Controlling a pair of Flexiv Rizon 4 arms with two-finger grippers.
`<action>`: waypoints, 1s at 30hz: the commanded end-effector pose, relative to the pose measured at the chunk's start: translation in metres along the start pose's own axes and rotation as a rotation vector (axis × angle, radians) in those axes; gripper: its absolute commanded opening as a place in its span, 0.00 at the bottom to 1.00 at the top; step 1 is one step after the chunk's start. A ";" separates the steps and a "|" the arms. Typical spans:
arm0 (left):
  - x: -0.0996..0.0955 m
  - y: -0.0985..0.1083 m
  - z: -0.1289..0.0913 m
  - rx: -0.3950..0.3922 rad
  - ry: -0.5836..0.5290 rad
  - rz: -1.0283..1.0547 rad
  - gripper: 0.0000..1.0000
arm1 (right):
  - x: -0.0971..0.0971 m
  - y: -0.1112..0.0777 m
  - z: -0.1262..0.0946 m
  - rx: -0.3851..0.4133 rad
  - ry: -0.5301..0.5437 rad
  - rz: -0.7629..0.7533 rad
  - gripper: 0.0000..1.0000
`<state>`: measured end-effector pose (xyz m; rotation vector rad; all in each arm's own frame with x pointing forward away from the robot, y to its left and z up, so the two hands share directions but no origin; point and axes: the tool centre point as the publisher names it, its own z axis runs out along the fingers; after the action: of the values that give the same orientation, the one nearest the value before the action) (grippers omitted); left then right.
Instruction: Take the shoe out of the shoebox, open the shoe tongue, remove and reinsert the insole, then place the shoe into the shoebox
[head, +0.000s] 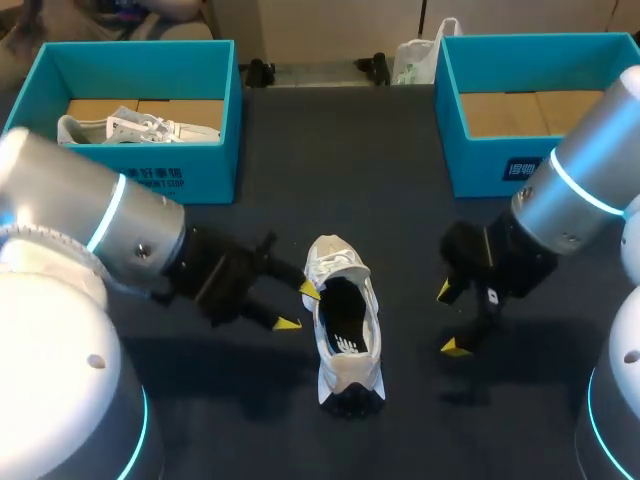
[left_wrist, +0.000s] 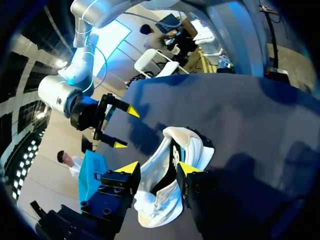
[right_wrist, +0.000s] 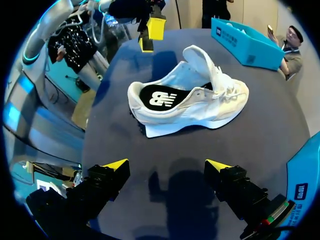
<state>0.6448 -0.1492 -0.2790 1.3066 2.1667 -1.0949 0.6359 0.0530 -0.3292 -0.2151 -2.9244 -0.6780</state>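
Two released: left pincer (head: 299, 307) beside white mesh sneaker (head: 345, 340), right pincer (head: 450, 318) apart; looks light, floppy, so pinch heel rim.

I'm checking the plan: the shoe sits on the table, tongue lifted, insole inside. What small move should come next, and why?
Probably draw the left gripper back from the shoe to clear it: the left wrist view shows the shoe's front between its open jaws. The insole lies flat inside, tongue raised, and the right gripper hangs open, apart.

A dark table (head: 400, 240) carries a white shoe (head: 345, 340), a left shoebox (head: 180, 175) and a right shoebox (head: 490, 165).
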 end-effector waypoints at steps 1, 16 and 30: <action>-0.005 0.002 -0.023 0.020 0.199 0.022 0.47 | 0.002 -0.001 -0.001 0.000 -0.003 0.000 1.00; -0.010 -0.002 -0.036 0.031 0.484 0.185 0.44 | 0.009 -0.054 -0.052 0.029 -0.006 0.071 1.00; -0.023 0.001 -0.057 -0.063 0.855 0.348 0.00 | 0.009 -0.054 -0.052 0.029 -0.006 0.071 1.00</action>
<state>0.6570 -0.1138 -0.2368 2.0481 2.1848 -0.6642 0.6258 -0.0162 -0.3047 -0.3143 -2.9101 -0.6257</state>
